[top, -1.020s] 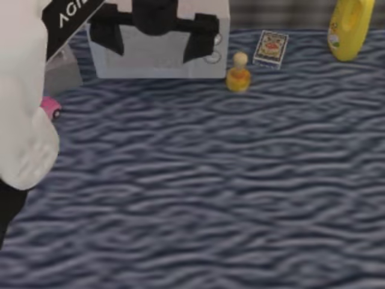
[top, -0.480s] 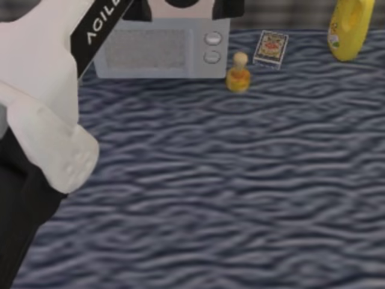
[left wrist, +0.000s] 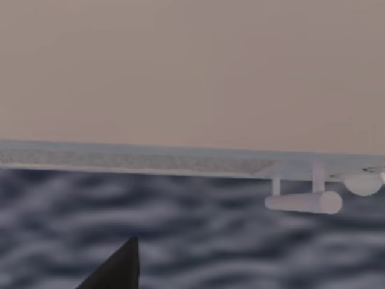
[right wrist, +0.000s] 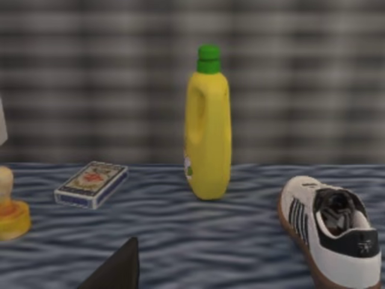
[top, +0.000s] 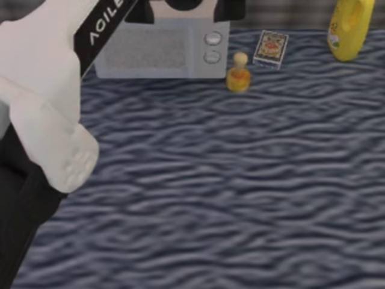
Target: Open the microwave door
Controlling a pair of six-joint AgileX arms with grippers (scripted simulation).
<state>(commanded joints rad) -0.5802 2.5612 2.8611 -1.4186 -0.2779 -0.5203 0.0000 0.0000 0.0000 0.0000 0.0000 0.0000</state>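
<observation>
The light-grey microwave (top: 207, 24) stands at the table's back left. Its door (top: 147, 54) with the speckled mesh window lies flush with the front, beside the two knobs (top: 212, 47). My left gripper (top: 183, 7) hovers over the microwave's top at the picture's upper edge, open, its black fingers spread wide and holding nothing. The left wrist view looks down past the microwave's top (left wrist: 192, 72) at the door's upper edge (left wrist: 138, 159) and its bar handle (left wrist: 304, 202); one dark fingertip (left wrist: 120, 271) shows. Of my right gripper only one fingertip (right wrist: 120, 271) shows, over the cloth.
A yellow pawn-shaped piece (top: 239, 73) stands just right of the microwave. Behind it lie a card box (top: 271, 47) and a yellow bottle (top: 351, 27) with a green cap. A white shoe (right wrist: 331, 229) lies near the bottle. My left arm's white link (top: 48, 120) covers the table's left side.
One second ago my left gripper hung in front of the door and hid it. It has moved back over the microwave's top, uncovering the door. Almost nothing moved in the last half second.
</observation>
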